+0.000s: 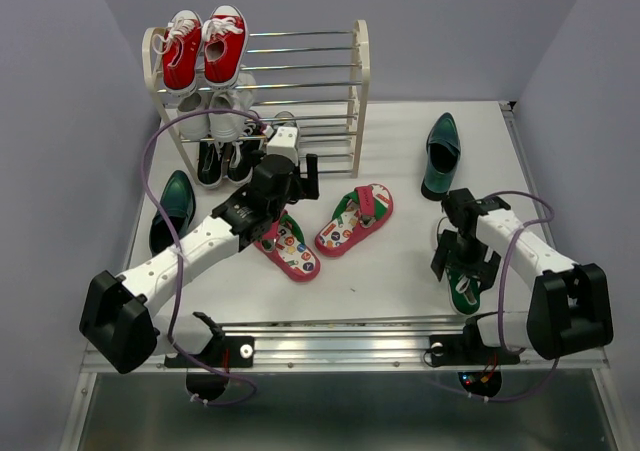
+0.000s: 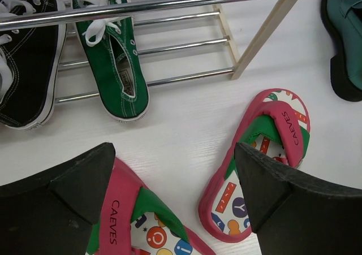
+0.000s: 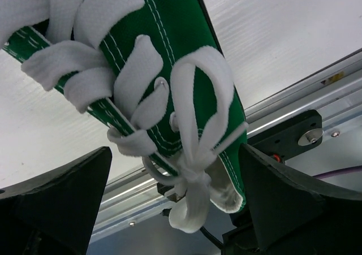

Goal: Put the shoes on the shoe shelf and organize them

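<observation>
The fingers of the left gripper (image 2: 172, 153) are spread wide with nothing held between them. A pink-red flip-flop (image 2: 283, 122) is seen at its 3 o'clock and the mate (image 2: 116, 224) at 7 o'clock. One green sneaker (image 2: 121, 80) is set on the bottom rods of the shoe shelf (image 1: 360, 71), at 11 o'clock on the table (image 1: 400, 271). The right gripper (image 3: 175, 159) is likewise spread around the second green sneaker (image 3: 181, 34) at 5 o'clock; contact cannot be told. One teal dress shoe (image 1: 440, 156) is found at 2 o'clock, the other dress shoe (image 1: 172, 211) at 9 o'clock.
</observation>
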{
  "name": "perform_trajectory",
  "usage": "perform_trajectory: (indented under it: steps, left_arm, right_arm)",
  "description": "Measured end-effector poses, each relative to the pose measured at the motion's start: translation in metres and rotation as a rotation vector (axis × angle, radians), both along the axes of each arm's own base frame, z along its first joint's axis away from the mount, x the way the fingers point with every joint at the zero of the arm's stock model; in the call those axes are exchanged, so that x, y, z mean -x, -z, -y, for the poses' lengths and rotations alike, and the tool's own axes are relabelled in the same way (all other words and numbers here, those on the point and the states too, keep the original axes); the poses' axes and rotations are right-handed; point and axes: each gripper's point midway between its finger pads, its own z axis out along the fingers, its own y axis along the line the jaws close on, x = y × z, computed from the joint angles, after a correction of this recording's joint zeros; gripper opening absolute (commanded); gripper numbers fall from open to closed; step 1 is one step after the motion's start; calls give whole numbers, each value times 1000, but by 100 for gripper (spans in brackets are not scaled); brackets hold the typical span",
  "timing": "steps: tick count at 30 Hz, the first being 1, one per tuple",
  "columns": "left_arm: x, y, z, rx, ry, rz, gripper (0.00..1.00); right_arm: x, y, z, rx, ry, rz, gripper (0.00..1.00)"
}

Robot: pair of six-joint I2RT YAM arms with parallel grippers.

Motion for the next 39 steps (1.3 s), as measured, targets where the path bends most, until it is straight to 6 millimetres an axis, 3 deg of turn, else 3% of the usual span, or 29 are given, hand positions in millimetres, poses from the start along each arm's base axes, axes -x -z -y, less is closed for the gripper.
perform_trajectory:
  steps: [4,5,8,13,17,30,35,39]
  left_arm:
    - [1,-7,-5,4,-17,20,99]
    - [1,-9,-6,5,-21,25,99]
    - [1,-11,-10,1,-35,34,99]
    - [2,-5,-13,-14,-45,30,99]
    - [1,-6,-14,-18,-49,34,99]
    - [0,-6,-17,-22,-65,36,99]
    - [1,-5,-19,-19,-79,30,99]
    - [3,-4,-23,-19,-95,20,99]
  right_arm:
    - [-1,8,0,-3,-9,-36,74]
    - [-1,9,0,-4,-11,-41,63]
    - [0,9,0,-6,-12,-46,48]
    - [2,10,-1,-14,-13,-50,31]
    - [1,10,-4,-35,-12,-40,1]
    - [-8,-2,-20,-148,-112,50,1]
    - [-41,-40,-29,-158,-197,203,1]
    - [-65,-74,-48,-169,-298,312,1]
